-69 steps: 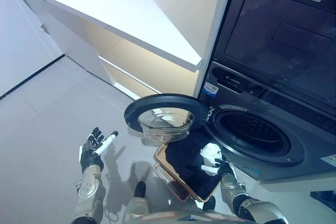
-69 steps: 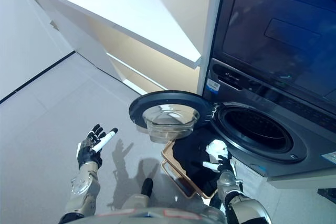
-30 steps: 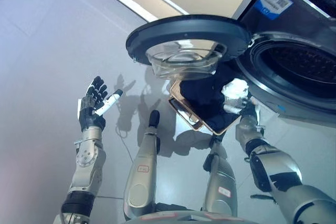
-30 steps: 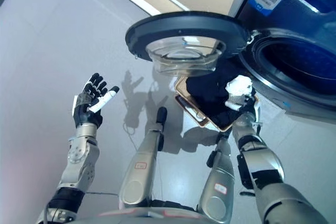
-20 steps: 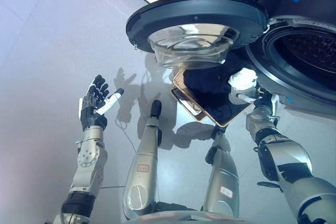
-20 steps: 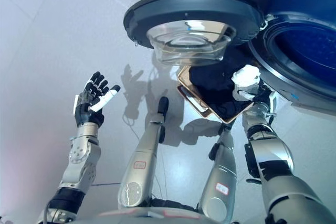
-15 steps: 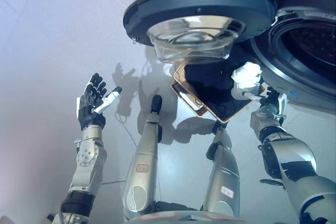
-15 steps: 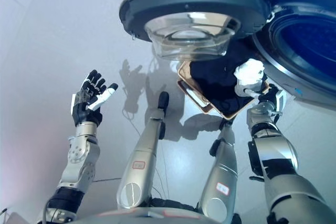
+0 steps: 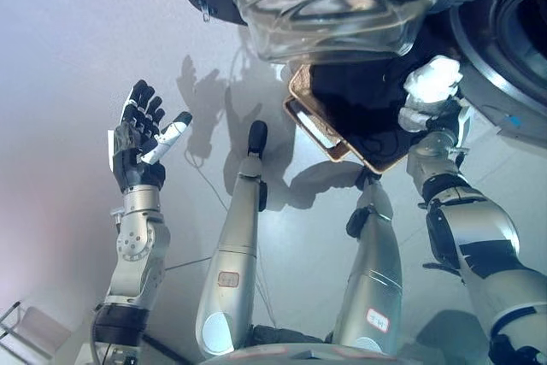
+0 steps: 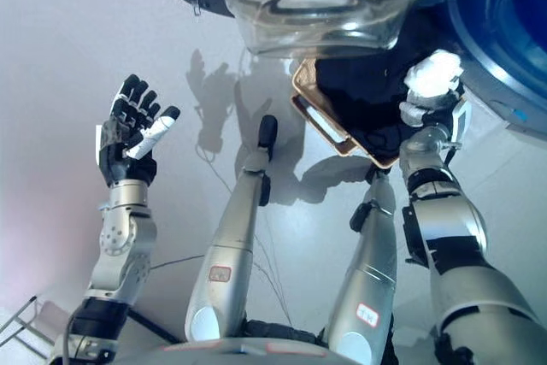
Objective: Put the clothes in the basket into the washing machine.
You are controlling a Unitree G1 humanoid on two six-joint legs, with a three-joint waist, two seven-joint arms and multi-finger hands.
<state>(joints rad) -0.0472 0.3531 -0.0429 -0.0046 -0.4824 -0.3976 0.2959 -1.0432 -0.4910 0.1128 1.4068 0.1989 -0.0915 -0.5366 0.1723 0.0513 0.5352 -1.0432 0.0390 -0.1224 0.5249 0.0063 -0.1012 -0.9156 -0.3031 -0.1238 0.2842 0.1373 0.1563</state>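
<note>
Basket: a shallow tan rectangular basket (image 9: 329, 130) lies on the pale grey floor (image 9: 77, 57) in the upper centre of the frame, partly under the open door.

Clothes: a heap of dark, near-black cloth (image 9: 363, 104) fills the basket; none of it is seen inside the machine's drum.

Washing machine: only the dark round rim of the drum opening (image 9: 513, 49) shows, at the upper right edge of the frame.

Door: the round dark door with its clear domed glass bowl (image 9: 329, 2) stands swung open across the top of the frame, directly above the basket's far end.

Right hand: the dark right hand (image 9: 432, 100), with a white cloth at its fingers, sits at the basket's right edge, at the edge of the dark cloth; its fingers are spread open, but whether they hold any cloth cannot be told.

Left hand: the left hand (image 9: 139, 137) is raised at the left of the frame, well apart from the basket, palm up, fingers spread straight and holding nothing.

Step in hand (judged): taking a first garment from the heap.

Risk, snagging: several dark pieces lie tangled, so a lift may drag more than one out and drop it on the floor.

Risk, collision: the glass bowl hangs close over the basket, so a steep lift could strike it.

Risk, shifting: a sideways pull may slide the light basket.
</note>
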